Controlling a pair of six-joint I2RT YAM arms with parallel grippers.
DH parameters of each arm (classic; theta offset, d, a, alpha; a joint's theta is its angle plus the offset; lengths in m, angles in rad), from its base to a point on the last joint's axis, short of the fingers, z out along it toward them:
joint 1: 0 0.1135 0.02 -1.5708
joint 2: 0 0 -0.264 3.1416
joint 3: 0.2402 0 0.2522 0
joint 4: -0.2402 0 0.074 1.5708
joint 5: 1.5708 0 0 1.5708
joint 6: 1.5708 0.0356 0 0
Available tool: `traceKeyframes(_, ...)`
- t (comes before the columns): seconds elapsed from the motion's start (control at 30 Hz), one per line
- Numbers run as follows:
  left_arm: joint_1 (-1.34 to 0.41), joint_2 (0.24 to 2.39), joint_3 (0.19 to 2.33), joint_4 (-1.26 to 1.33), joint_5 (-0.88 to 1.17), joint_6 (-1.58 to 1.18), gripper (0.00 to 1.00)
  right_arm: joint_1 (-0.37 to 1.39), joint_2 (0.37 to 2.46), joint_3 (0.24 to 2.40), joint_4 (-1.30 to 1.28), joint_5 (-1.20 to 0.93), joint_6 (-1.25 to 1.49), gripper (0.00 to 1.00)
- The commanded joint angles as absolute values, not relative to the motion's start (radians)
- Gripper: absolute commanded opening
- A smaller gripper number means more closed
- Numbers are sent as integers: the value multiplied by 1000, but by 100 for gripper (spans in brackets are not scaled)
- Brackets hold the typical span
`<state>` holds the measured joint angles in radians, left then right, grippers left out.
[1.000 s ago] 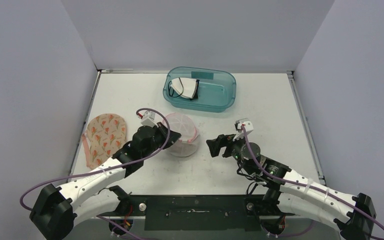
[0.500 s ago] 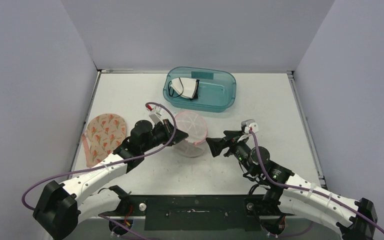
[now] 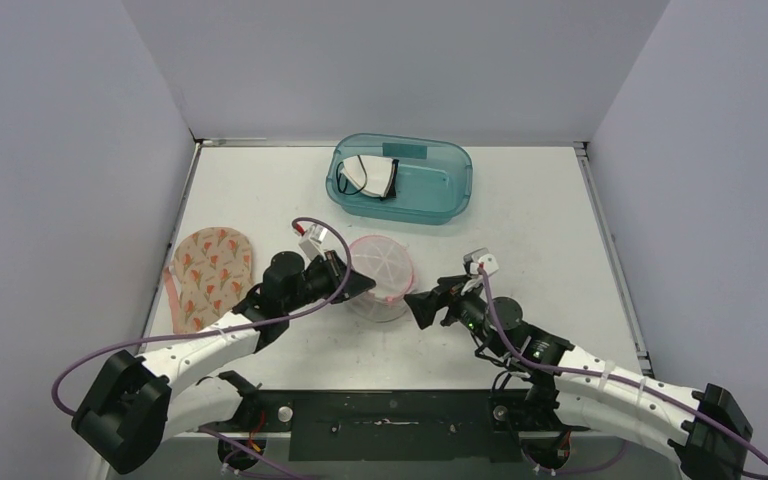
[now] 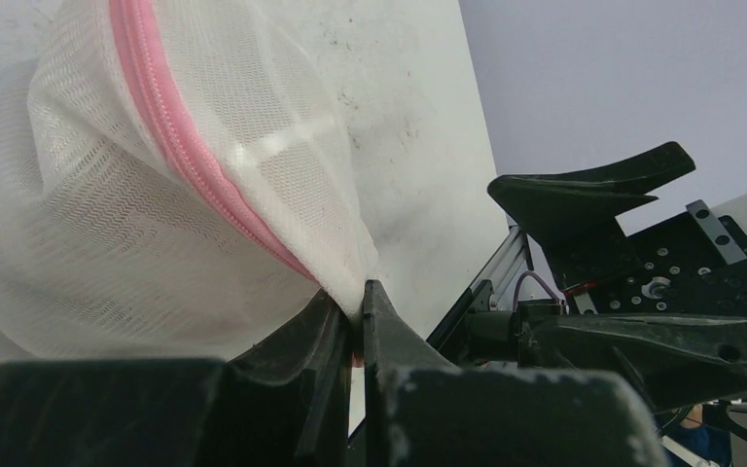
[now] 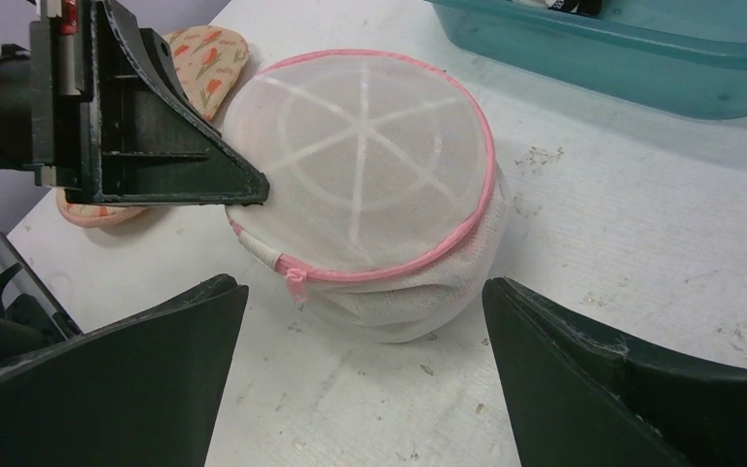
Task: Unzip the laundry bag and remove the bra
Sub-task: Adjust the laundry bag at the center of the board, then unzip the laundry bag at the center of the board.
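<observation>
My right claw (image 5: 365, 292) gapes wide, empty; the zipper pull (image 5: 295, 279) hangs just ahead. My left claw (image 4: 360, 292) pinches the laundry bag (image 5: 370, 165) mesh beside it, mid-table. The bra inside, if any, I can't make out.

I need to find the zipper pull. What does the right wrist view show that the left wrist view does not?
Only the right wrist view shows the zipper pull hanging off the laundry bag, plus the teal bin and patterned cloth. Only the left wrist view shows mesh pinched between the shut fingers of the left gripper. Both show the bag and its pink zipper.
</observation>
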<state>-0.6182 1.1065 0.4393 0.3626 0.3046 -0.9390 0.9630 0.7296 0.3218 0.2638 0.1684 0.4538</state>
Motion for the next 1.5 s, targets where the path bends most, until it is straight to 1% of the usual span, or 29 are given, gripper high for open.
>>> traceKeyframes(0.0, -614, 1059, 487, 402, 327, -943, 0, 978, 786, 392, 280, 149, 424, 96)
traceKeyframes(0.07, -614, 1046, 489, 387, 319, -944, 0, 993, 812, 401, 283, 169, 433, 89)
traceKeyframes(0.23, -614, 1022, 491, 352, 291, -945, 0, 1007, 842, 396, 345, 162, 503, 79)
traceKeyframes(0.47, -614, 1009, 479, 349, 277, -951, 0, 1037, 916, 403, 414, 129, 562, 77)
traceKeyframes(0.63, -614, 1007, 474, 359, 273, -973, 0, 1040, 961, 410, 425, 136, 583, 69)
traceKeyframes(0.83, -615, 1004, 471, 345, 243, -1017, 0, 1045, 991, 409, 446, 173, 604, 63)
traceKeyframes(0.97, -615, 1007, 471, 331, 228, -1042, 0, 1065, 1029, 450, 399, 216, 600, 58)
traceKeyframes(1.23, -615, 1013, 480, 315, 221, -1049, 0, 1102, 1076, 499, 348, 295, 586, 55)
traceKeyframes(1.47, -615, 998, 481, 303, 215, -1049, 0, 1123, 1117, 526, 321, 334, 579, 49)
